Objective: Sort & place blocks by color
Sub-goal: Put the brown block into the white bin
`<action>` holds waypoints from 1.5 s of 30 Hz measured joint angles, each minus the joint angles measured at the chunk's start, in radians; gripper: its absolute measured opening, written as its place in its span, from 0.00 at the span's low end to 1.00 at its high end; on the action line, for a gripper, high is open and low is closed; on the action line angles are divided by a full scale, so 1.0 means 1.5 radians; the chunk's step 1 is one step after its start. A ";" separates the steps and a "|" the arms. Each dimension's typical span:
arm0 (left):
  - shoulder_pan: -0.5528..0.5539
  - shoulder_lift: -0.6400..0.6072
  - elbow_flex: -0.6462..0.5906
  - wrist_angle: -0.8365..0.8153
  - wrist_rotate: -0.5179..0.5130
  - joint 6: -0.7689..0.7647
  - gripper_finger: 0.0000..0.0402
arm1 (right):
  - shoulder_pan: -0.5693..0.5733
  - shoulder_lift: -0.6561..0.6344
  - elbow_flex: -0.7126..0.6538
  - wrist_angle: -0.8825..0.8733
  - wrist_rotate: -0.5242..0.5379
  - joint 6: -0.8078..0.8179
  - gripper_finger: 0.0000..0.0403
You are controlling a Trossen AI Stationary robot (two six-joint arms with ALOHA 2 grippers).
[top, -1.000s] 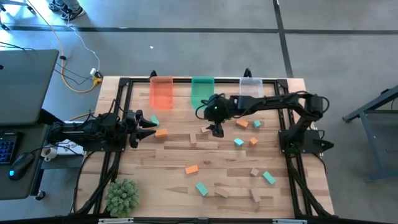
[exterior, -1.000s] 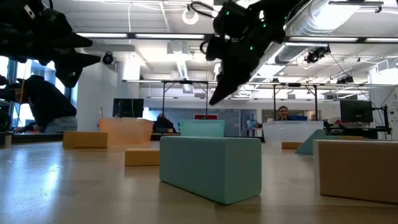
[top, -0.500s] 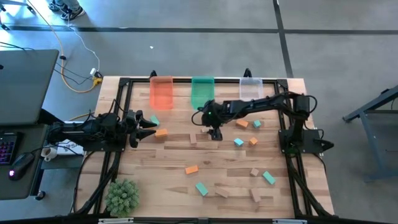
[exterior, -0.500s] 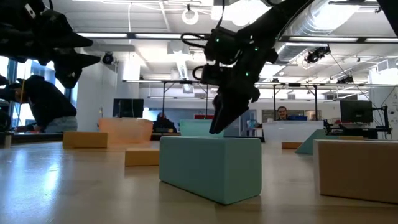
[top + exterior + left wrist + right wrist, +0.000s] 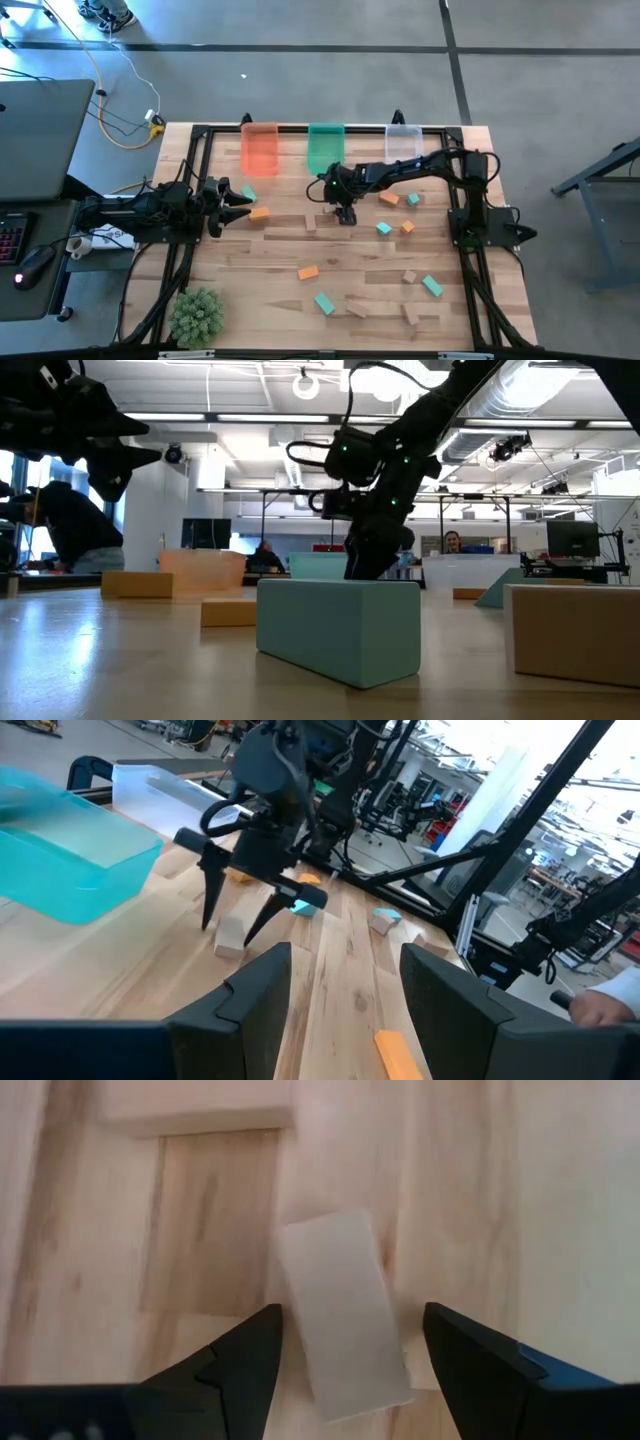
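The right hand [image 5: 345, 1355] hangs open over a tan block [image 5: 343, 1315] lying mid-tabletop [image 5: 270, 250], fingers straddling it for a grab; the left hand [image 5: 240, 200] waits half-open at the left edge

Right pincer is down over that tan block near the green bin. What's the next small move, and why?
Probably close the right pincer on the tan block. Its fingers stand open on either side of the block, which lies flat on the table between them, not yet gripped. The left pincer waits near the table's left side.
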 joint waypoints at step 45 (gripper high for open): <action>0.001 0.000 0.000 0.003 -0.029 0.012 0.45 | 0.062 -0.321 -0.003 -0.055 0.215 0.322 0.24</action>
